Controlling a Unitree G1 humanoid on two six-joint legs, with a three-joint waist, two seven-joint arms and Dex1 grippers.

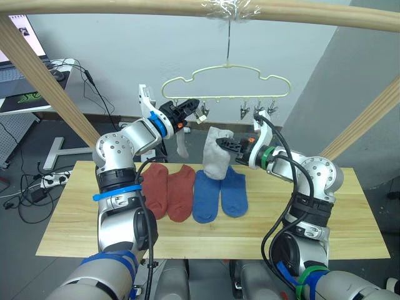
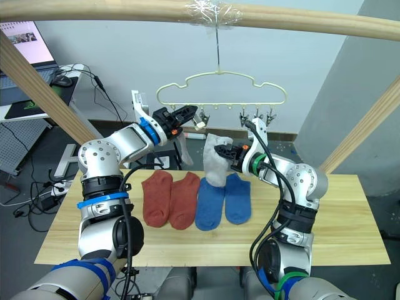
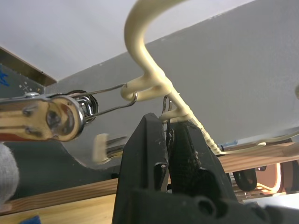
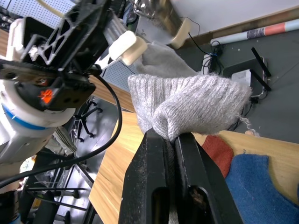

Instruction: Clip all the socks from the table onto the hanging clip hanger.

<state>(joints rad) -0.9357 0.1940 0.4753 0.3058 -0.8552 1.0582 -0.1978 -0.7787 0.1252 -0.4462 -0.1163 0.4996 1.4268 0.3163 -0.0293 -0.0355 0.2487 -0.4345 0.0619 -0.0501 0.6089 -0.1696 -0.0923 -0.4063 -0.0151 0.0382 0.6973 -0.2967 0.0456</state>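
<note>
**A:** Start at the grippers. What is each one doing?

**B:** The right gripper is clamped on a light grey sock, pinching a fold of the knit between its two black fingers (the rest of the sock droops below and in front of it). The left gripper is raised to the clip hanger; in its wrist view the fingers are pressed tight together on the thin wire loop of a silver clip right under the hanger's lower bar.

**A:** And just beyond the left gripper?

**B:** A second grey sock hangs down just below it, apparently from the neighbouring clip with cream pads, though I can't make out the exact bite. The held sock is near that one, on the side toward the right gripper, and slightly lower.

**A:** Farther out?

**B:** More clips dangle from the bar above the right gripper, with nothing in them. The hanger's metal hook goes up to a round wooden pole. Below both grippers, on the pale wooden worktop, four socks lie flat side by side: two rust-red socks under the left gripper, two blue socks under the right, the inner red and blue ones touching.
</note>
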